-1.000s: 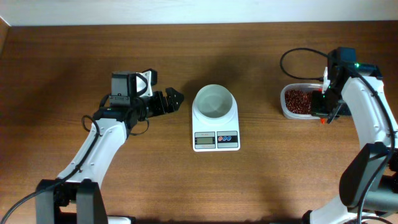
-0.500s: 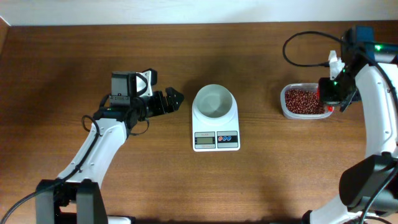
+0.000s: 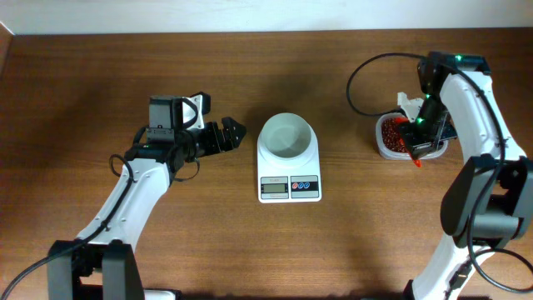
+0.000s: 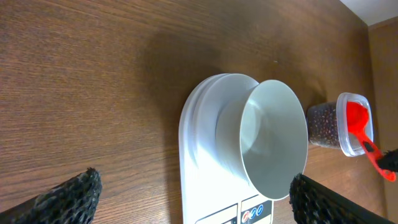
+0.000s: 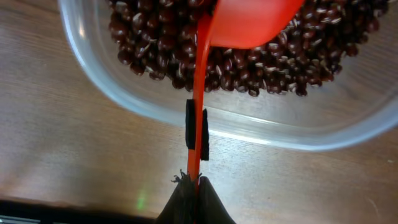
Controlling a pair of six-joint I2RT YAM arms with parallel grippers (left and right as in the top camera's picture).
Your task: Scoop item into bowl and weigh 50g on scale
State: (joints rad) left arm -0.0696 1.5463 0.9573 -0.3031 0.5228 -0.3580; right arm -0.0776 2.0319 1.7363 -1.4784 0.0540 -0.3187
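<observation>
The dark red-brown beans [image 3: 393,133] lie in a clear plastic tub [image 3: 381,150] at the right. My right gripper [image 3: 419,152] is shut on the handle of a red scoop [image 5: 249,18]. In the right wrist view the scoop's cup sits over the beans [image 5: 155,37], with its handle crossing the tub's rim [image 5: 124,87] back to my gripper [image 5: 196,186]. The white bowl [image 3: 287,136] stands on the white scale [image 3: 289,171] at the centre and looks empty. My left gripper [image 3: 236,131] is open just left of the bowl [image 4: 273,143], as the left wrist view [image 4: 193,205] shows.
A black cable [image 3: 366,75] loops over the table behind the tub. The scale's display and buttons [image 3: 289,188] face the front edge. The left wrist view also shows the tub and scoop [image 4: 356,118] beyond the bowl.
My right gripper has shifted a little to the left and turned, keeping the red scoop over the beans. The left arm has not moved.
</observation>
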